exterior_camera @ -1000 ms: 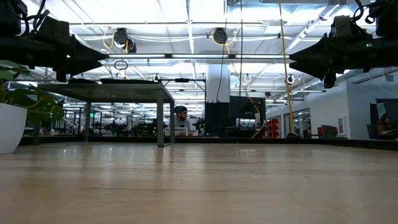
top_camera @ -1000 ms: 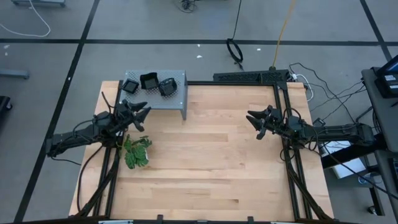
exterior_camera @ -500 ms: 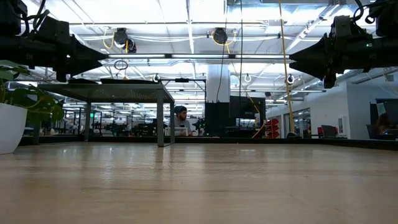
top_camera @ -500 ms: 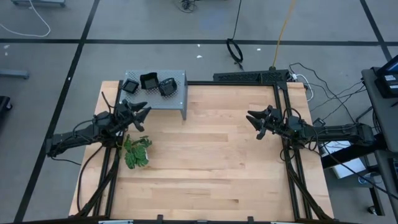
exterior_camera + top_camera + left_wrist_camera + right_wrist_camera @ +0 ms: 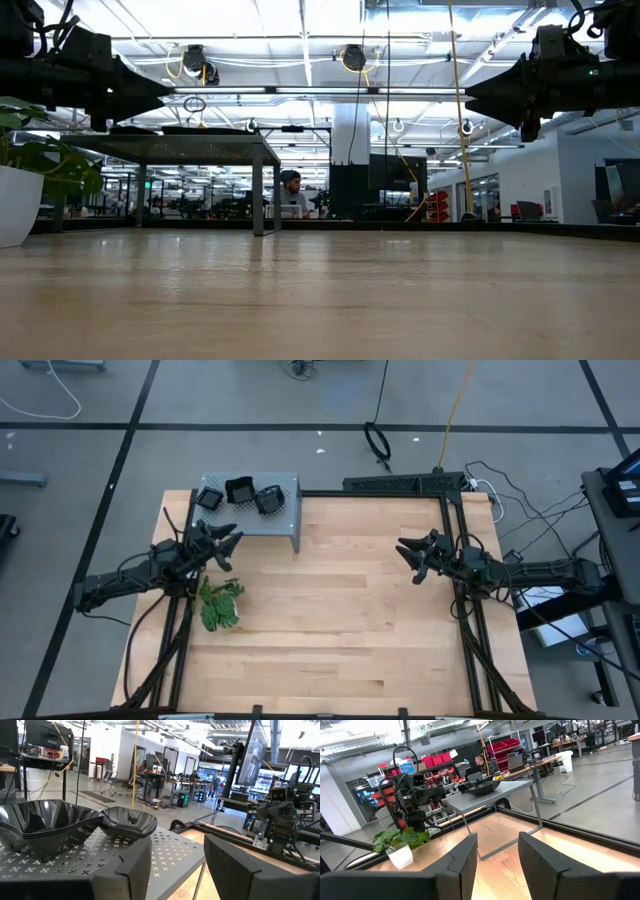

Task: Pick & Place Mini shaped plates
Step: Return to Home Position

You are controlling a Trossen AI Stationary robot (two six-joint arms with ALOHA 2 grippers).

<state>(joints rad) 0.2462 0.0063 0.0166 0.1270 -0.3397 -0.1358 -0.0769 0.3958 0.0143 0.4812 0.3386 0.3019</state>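
Observation:
Three stacks of glossy black mini shaped plates (image 5: 240,492) rest on the grey perforated shelf (image 5: 285,515) at the table's far left; the left wrist view shows two stacks (image 5: 47,827) (image 5: 127,822) close up. My left gripper (image 5: 228,546) hovers open just in front of the shelf, above the table, holding nothing. My right gripper (image 5: 408,558) hovers open at the table's right side, fingers pointing toward the left, with nothing between them. In the right wrist view the plates (image 5: 480,786) show far off on the shelf.
A green plant in a white pot (image 5: 220,604) stands on the table near my left arm. The shelf stands on thin legs (image 5: 258,195) over the far left corner. The wooden tabletop (image 5: 340,630) spreads between the arms. A person sits in the room beyond the table.

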